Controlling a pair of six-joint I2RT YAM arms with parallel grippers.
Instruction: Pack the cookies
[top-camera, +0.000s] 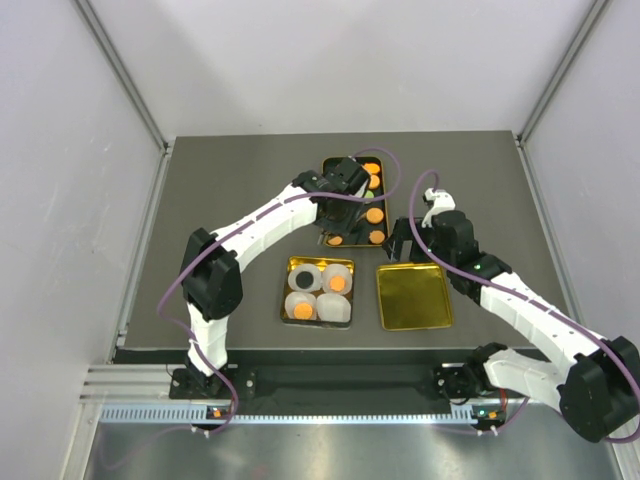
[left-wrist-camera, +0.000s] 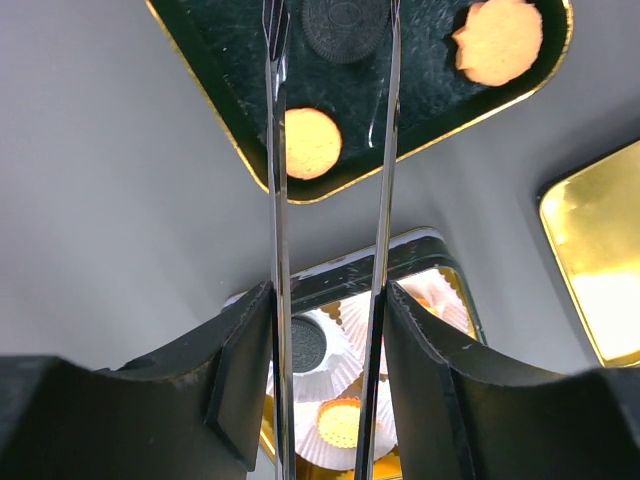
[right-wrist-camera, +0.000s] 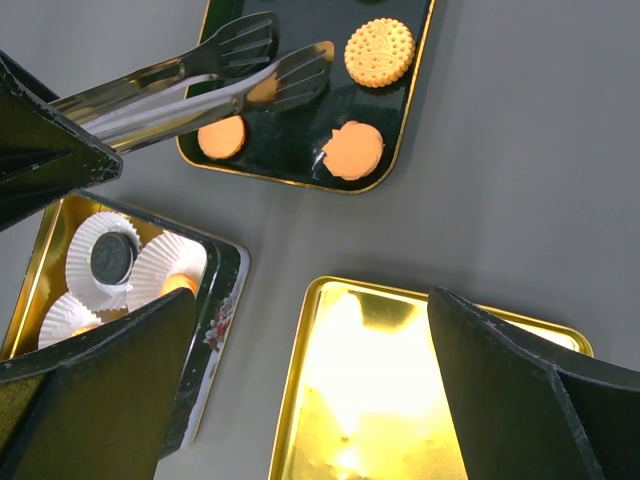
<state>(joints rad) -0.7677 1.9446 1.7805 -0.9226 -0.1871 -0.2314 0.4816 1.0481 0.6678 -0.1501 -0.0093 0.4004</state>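
A black tray (top-camera: 352, 225) at the back holds several orange cookies (top-camera: 375, 215). My left gripper (top-camera: 345, 185) is shut on metal tongs (right-wrist-camera: 200, 85), whose slightly parted tips hover over the tray's near end beside an orange cookie (right-wrist-camera: 222, 137). In the left wrist view (left-wrist-camera: 328, 295) a black sandwich cookie (left-wrist-camera: 345, 25) lies on the tray between the tong arms. The gold tin (top-camera: 285, 300) holds white liners, with a black cookie (top-camera: 303, 281) and two orange ones (top-camera: 338, 283). My right gripper (top-camera: 405, 245) is open and empty over the gold lid (right-wrist-camera: 400, 400).
The gold lid (top-camera: 413, 296) lies right of the tin, near the table's front edge. White walls stand on the left, right and back sides. One liner (top-camera: 333, 308) at the tin's front right shows no cookie.
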